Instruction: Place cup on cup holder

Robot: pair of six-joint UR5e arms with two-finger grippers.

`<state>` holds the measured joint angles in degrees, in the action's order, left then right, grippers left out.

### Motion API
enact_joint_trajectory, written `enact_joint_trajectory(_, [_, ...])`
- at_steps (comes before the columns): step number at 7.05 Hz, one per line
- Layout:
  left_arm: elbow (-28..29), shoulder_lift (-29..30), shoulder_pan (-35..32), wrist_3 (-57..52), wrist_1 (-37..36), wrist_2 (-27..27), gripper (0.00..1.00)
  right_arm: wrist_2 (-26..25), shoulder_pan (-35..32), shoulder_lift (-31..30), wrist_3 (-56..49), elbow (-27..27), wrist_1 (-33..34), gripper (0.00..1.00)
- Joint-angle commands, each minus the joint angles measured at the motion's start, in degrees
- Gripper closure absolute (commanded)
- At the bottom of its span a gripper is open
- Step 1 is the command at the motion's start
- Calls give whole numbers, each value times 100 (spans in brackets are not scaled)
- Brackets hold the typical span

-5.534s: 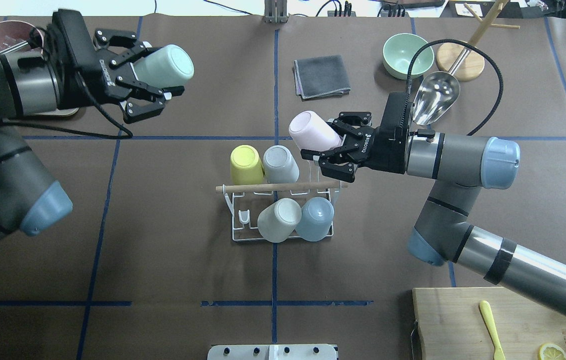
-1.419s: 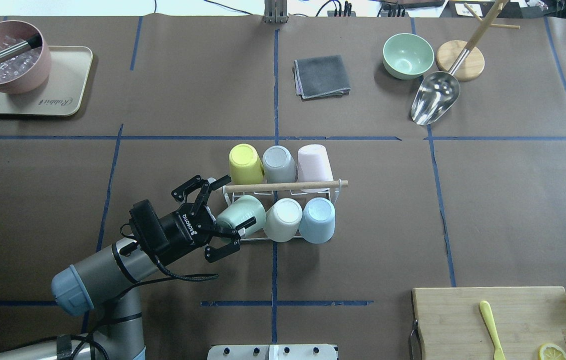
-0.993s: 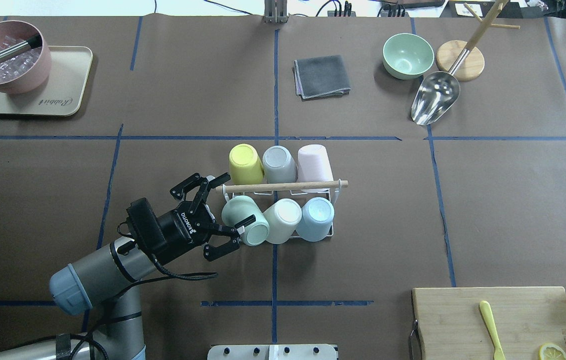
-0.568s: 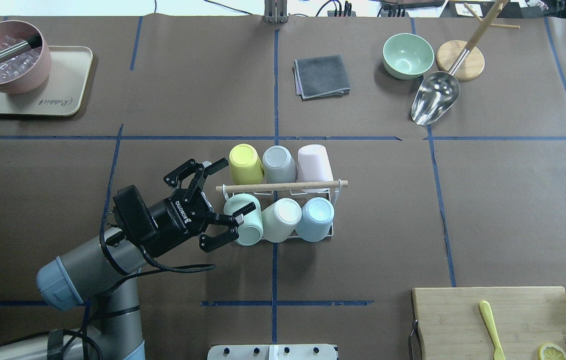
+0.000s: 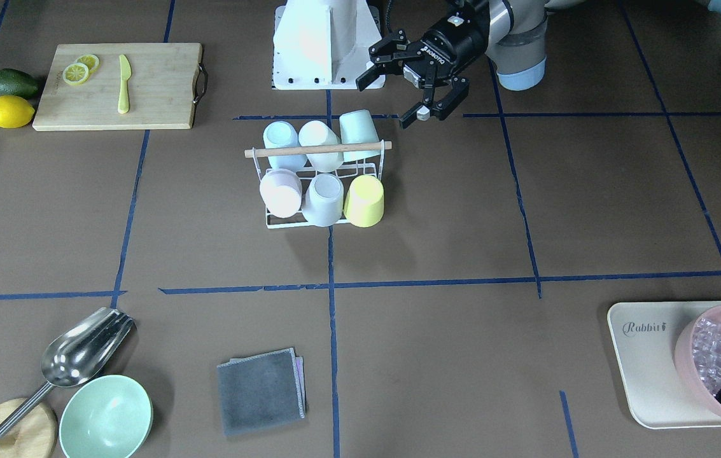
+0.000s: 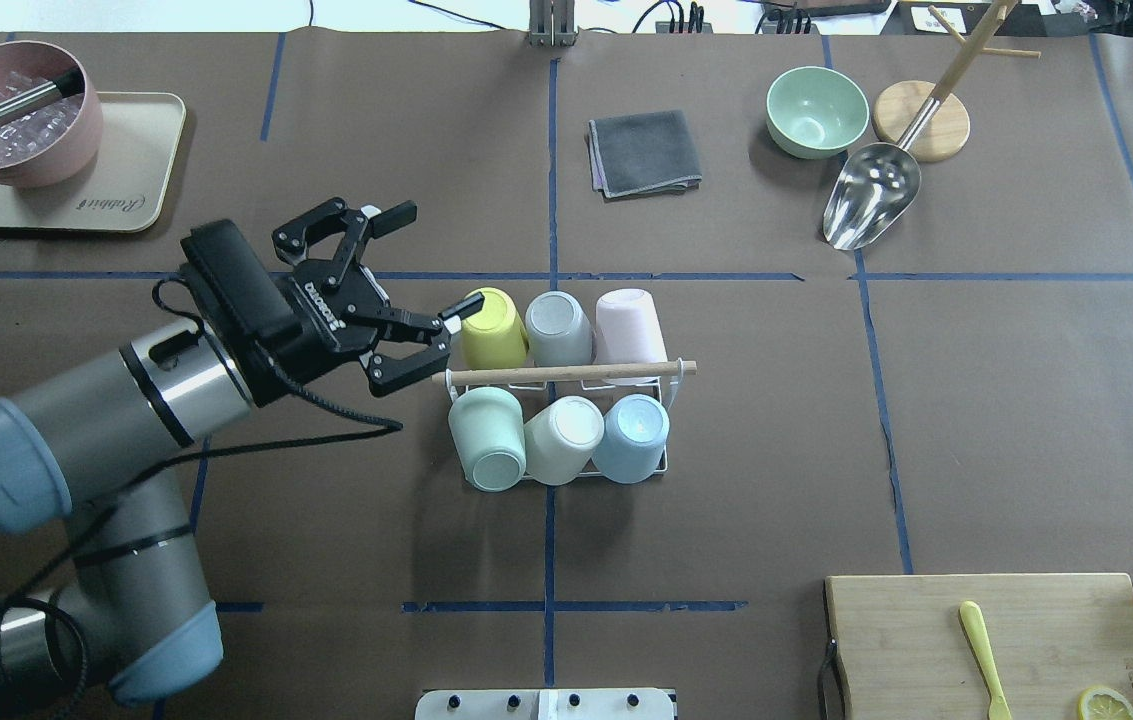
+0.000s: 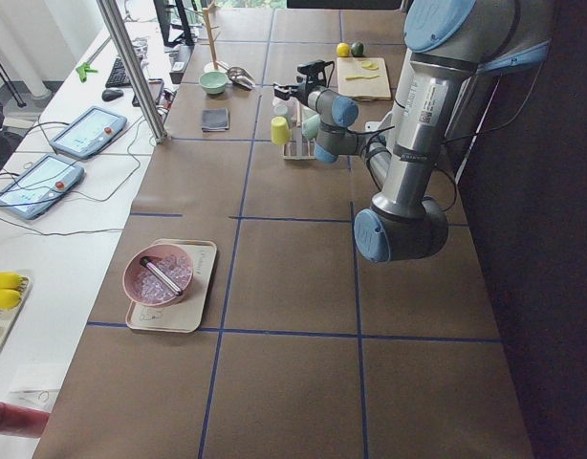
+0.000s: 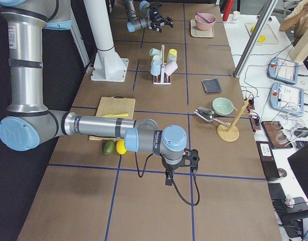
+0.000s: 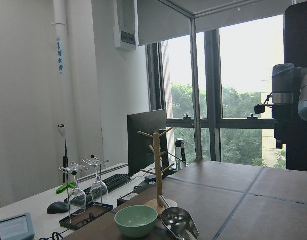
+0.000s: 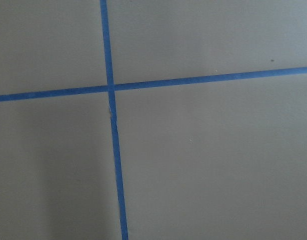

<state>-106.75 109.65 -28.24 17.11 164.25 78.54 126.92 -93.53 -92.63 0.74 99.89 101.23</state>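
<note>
Bright, even overhead light leaves only faint, soft shadows beside the white wire cup rack (image 6: 566,374) on the brown paper-covered table (image 6: 1026,400). Glare glints off the shiny steel scoop (image 6: 871,205). Tall windows (image 9: 243,85) blow out the left wrist view's upper right. The right wrist close-up looks soft.

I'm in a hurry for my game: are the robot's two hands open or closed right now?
Left gripper: open, holding nothing.
Right gripper: open, holding nothing; it shows only in the side view.

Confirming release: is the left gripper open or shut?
Open: the left gripper has fingers spread, nothing between them, clear of the mint cup.
</note>
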Motion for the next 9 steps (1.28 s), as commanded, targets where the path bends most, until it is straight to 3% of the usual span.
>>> enact_joint_trajectory(1, [-241, -23, -1231, 257, -2116, 1795, 0, -818, 429, 69, 65, 585, 915, 0])
enact_joint_trajectory(3, [-180, -154, -1928, 222, -4059, 2942, 0, 163, 214, -132, -56, 251, 794, 0])
enact_joint_trajectory(4, [38, -294, -2653, 196, -4772, 3678, 0, 158, 204, -220, -440, 68, 419, 0])
enact_joint_trajectory(5, [249, -304, -3278, 196, -5362, 4190, 0, 228, -327, -203, -1183, -483, 180, 0])
enact_joint_trajectory(7, [645, -548, -3914, 205, -5999, 4563, 0, 290, -377, -194, -1463, -619, -129, 0])
enact_joint_trajectory(9, [1066, -1101, -4521, 187, -6185, 5089, 0, 334, -377, -220, -1472, -611, -453, 0])
